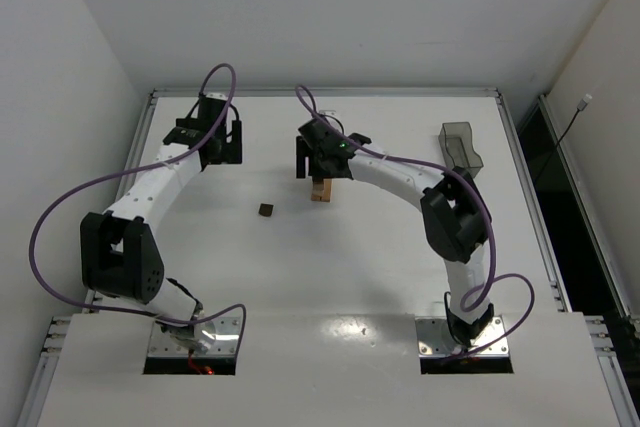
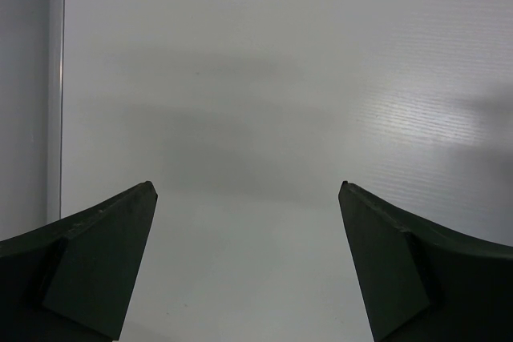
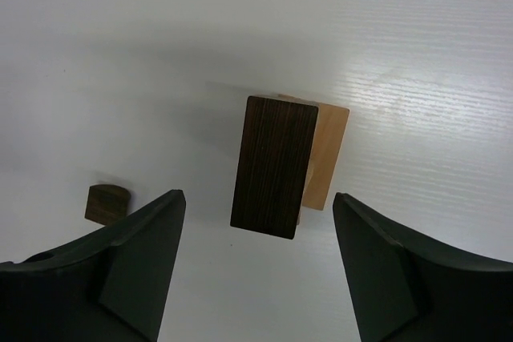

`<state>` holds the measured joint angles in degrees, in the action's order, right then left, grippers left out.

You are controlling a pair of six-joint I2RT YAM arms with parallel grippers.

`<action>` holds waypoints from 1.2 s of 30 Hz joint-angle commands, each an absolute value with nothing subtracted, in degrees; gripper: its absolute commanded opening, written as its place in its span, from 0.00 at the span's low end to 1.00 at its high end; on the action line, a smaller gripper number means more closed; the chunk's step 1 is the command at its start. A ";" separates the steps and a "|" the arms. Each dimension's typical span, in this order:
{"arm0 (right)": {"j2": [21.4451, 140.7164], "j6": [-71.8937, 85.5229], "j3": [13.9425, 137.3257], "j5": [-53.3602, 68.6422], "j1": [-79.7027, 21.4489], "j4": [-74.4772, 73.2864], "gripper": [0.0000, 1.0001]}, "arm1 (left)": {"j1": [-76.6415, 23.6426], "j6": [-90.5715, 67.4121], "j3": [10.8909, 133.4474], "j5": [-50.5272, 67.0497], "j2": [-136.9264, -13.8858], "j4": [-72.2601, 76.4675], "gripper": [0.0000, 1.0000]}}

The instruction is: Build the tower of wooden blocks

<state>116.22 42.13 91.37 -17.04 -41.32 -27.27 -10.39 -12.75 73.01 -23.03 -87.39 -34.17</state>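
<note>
Right tool hovers over wood block tower, jaws wide, empty. Dark bar sits on tan block. Probably between placements. Next: fetch loose dark piece on surface left of tower. Left tool open, empty, well left of tower.

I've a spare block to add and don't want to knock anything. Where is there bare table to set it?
Widest bare patch: mid table, nearer than the loose dark block and the tower. Also bare: between the left gripper and the tower. Crowded: at the tower, under the right gripper. The bin fills the far right corner.
</note>
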 commanded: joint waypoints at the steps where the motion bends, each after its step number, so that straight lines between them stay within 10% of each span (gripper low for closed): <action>1: 114.62 39.04 92.64 -17.05 -41.13 -23.39 0.72 | -9.76 -13.80 74.97 -22.41 -86.49 -33.22 0.96; 14: 89.39 21.90 72.17 -14.24 -37.81 -12.14 0.81 | -9.76 -14.33 67.76 -18.37 -82.27 -34.28 0.96; 19: 90.78 19.42 70.92 -17.75 -33.32 -11.51 0.28 | -9.76 -13.01 69.34 -19.68 -82.27 -34.28 0.96; 23: 97.90 19.42 75.21 -13.55 -29.80 -13.00 0.07 | -9.76 -12.49 71.89 -18.82 -84.81 -34.28 0.96; 36: 110.21 21.80 83.50 -1.41 -28.65 -15.56 0.00 | -9.76 -11.34 74.71 -16.70 -86.75 -34.28 0.96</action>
<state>109.78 20.86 79.81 -4.43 -28.60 -17.04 -10.39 -11.55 72.55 -17.26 -86.52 -35.09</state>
